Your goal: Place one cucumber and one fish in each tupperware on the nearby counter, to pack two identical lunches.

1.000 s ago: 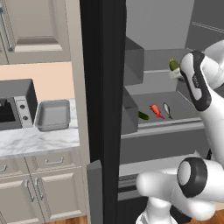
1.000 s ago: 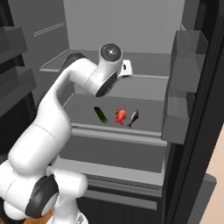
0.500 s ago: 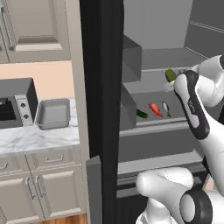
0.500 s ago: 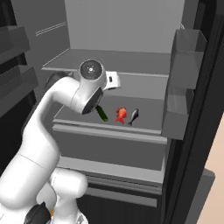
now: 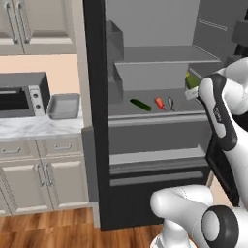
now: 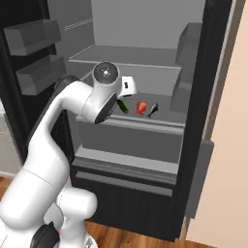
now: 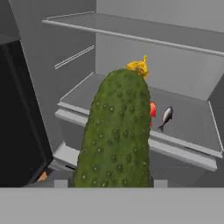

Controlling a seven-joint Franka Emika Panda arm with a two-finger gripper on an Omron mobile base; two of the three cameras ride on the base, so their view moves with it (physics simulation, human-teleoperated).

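Open fridge (image 5: pixel 160 72) standing dark and tall beside the counter (image 5: pixel 34 127); marbled top carrying the toaster oven (image 5: pixel 22 95) at its back and the grey tupperware (image 5: pixel 63 105) at its right end, hard by the fridge side, looking bare inside as far as the left base view lets on; second, blue-teal container not to be made out; white arm (image 6: pixel 72 104) raised in front of the fridge shelves.

On the middle shelf (image 6: pixel 140 121), toward its front edge: one cucumber (image 5: pixel 141 104) to the left, red fish (image 5: pixel 159 102) next to it, grey fish (image 5: pixel 170 102) just beside that; all three lying apart and untouched.

Gripper (image 7: pixel 114 186) closed on the other cucumber (image 7: pixel 116 131), held end-on along the fingers so the green, knobbly body rises up the middle of the hand view with its yellow blossom tip topmost; fingertips themselves hidden behind it; same cucumber a green sliver beside the wrist in the left base view.

Judged progress: early; first of four items gripped and clear of the shelf, nothing yet packed; left to do, carrying this cucumber to a container, then both fish and the shelf cucumber, one pair per container.
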